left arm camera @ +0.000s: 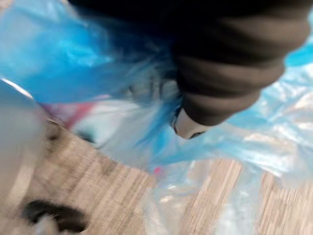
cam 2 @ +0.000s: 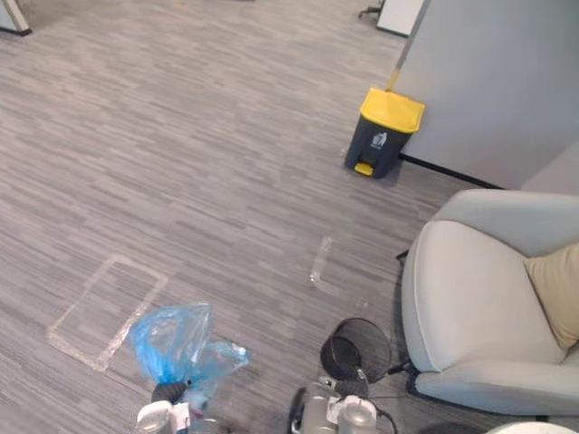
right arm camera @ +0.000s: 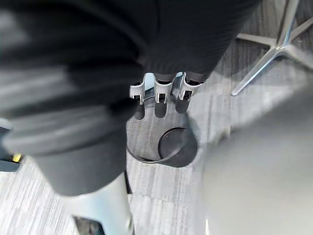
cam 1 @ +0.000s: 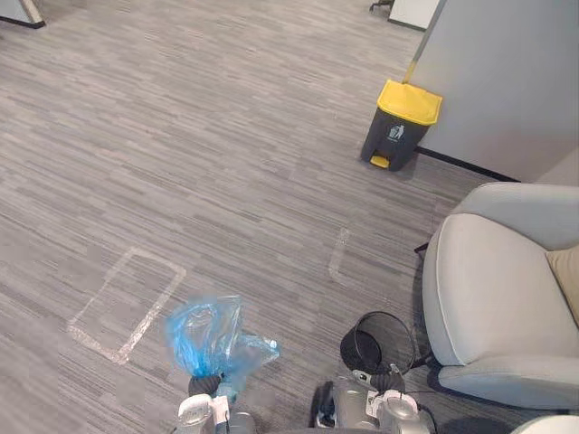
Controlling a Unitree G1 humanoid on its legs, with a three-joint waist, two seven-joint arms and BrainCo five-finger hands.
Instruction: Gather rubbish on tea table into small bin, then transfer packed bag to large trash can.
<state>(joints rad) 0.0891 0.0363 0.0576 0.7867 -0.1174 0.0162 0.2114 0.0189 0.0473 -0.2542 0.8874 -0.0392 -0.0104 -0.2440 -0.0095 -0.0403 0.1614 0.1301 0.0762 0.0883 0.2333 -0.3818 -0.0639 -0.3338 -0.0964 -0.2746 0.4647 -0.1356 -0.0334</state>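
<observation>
left hand holding a blue bag, right hand over the small bin

left hand (left arm camera: pixel 230 78) sits low in the head views, at about 7 o'clock, with crumpled blue plastic bag (cam 1: pixel 213 339) bunched against it and billowing out past it. from the wrist camera the thin blue film wraps all round the dark ribbed cover, and something pale and reddish shows faintly through the plastic. this hand is closed on the bag.

right hand (right arm camera: pixel 160 95) is at about 5 o'clock in the head views. its fingers (right arm camera: pixel 186 90) hang straight and side by side, holding nothing, directly above the open mouth of the small black mesh bin (right arm camera: pixel 168 159). that bin stands upright on the floor just beside the front corner of a pale grey armchair (cam 1: pixel 493 298), which takes up the 4 o'clock area. a beige cushion (cam 1: pixel 565 276) lies on its seat.

the large trash can (cam 1: pixel 398 127), dark grey with a yellow lid that is down, stands well apart at about 1 o'clock, close to a grey partition wall (cam 1: pixel 507 72).

the floor (cam 1: pixel 226 136) is grey and streaked. on it a rectangle of pale tape (cam 1: pixel 127 303) lies at 8 o'clock, just beside the bag, and a short tape strip (cam 1: pixel 339 253) lies near the centre.
</observation>
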